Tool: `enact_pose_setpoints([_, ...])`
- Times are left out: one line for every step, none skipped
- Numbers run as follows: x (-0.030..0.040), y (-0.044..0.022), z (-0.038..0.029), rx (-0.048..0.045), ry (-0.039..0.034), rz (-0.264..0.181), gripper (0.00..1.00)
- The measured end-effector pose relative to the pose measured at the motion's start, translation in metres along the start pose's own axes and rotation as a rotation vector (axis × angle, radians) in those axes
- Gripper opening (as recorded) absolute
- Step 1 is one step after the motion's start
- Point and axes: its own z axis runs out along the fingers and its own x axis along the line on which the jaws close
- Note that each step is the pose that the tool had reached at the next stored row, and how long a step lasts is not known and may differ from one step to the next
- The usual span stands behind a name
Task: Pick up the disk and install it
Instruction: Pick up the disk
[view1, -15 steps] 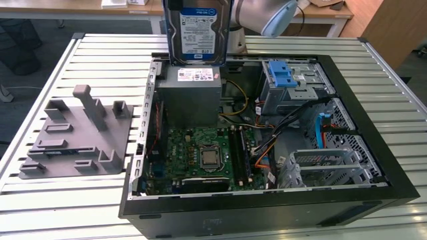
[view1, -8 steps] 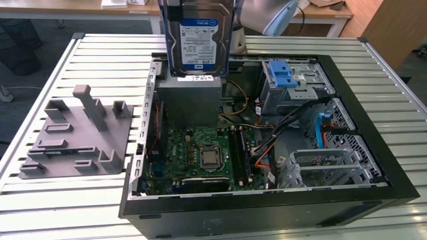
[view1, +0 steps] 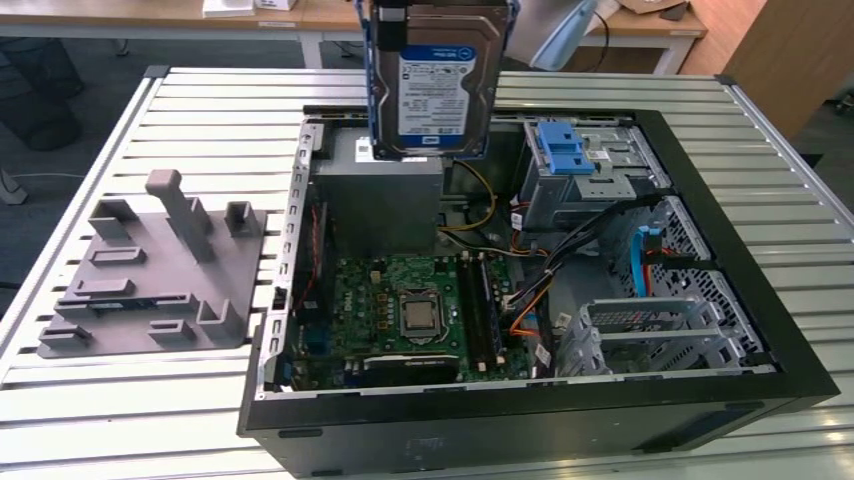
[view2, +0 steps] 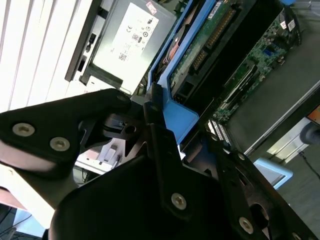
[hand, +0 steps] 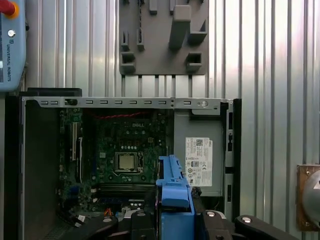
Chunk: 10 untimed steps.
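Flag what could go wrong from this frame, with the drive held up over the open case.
The disk hangs from the gripper, clamped by its blue bracket; a slip could drop it onto the power supply or motherboard. Loose cables near the drive cage might snag it.

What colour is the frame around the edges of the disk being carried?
Blue, clearest in the first wrist view on the disk.

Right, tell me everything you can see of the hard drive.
The flat rectangular silver-grey hard drive hangs upright in the air above the open black computer case, over its grey power-supply box. A blue-and-white label covers its face, and a blue plastic bracket runs along its edges. In the second wrist view its underside shows a green circuit board. The black hand is closed on the bracket; nothing else touches the drive.
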Motion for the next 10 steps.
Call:
enact_pose_setpoints([0.0004, -0.0045, 0.0005, 0.0, 0.0, 0.0, 0.36])
enact_pose_setpoints([0.0009, -0.0079, 0.0011, 0.0001, -0.0001, 0.0, 0.36])
enact_pose_setpoints([0.0014, -0.0108, 0.0019, 0.0001, -0.0002, 0.0, 0.36])
enact_pose_setpoints([0.0015, -0.0139, 0.0026, 0.0001, -0.0002, 0.0, 0.36])
enact_pose_setpoints([0.0017, -0.0172, 0.0033, 0.0001, -0.0001, 0.0, 0.36])
enact_pose_setpoints([0.0018, -0.0201, 0.0039, 0.0001, -0.0001, 0.0, 0.36])
enact_pose_setpoints([0.0019, -0.0212, 0.0042, 0.0001, -0.0001, 0.0, 0.36])
enact_pose_setpoints([0.0019, -0.0213, 0.0042, 0.0001, -0.0001, 0.0, 0.36])
enact_pose_setpoints([0.0019, -0.0213, 0.0041, 0.0, -0.0001, 0.0, 0.36])
enact_pose_setpoints([0.0019, -0.0213, 0.0041, 0.0, -0.0001, 0.0, 0.36])
